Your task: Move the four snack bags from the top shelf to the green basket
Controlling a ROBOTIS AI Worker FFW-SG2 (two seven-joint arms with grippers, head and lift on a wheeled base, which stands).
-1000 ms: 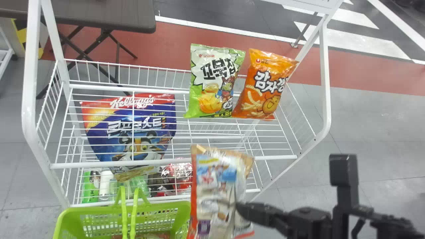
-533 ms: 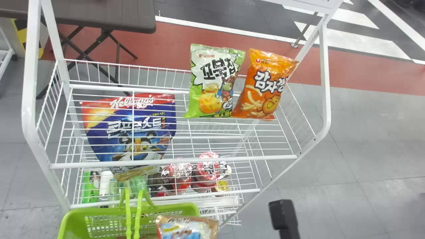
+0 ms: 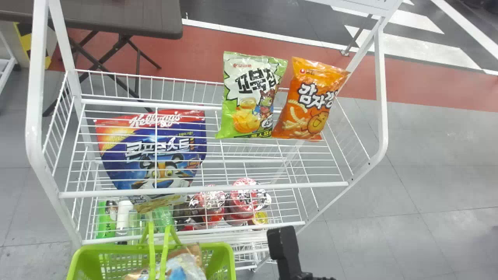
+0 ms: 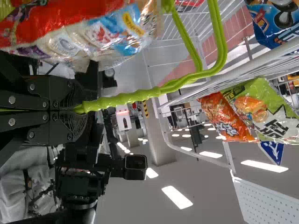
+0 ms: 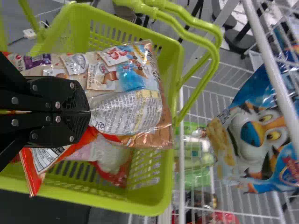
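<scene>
Bag (image 5: pixel 124 77) seems light, soft, slippery; best held mid-side | right gripper (image 5: pixel 89 112) pinches it over basket (image 5: pixel 93 200) | left gripper (image 4: pixel 77 109) grips handle (image 4: pixel 121 98)

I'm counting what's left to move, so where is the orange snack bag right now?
In the head view, the orange snack bag stands on the top shelf's right side, immediately right of the green bag.

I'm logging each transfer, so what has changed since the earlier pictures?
The right end effector carried the beige snack bag left and toward the robot, over the green basket, and still grips it. The basket shifted slightly right. The green bag, orange bag and blue cereal bag stayed put.
</scene>
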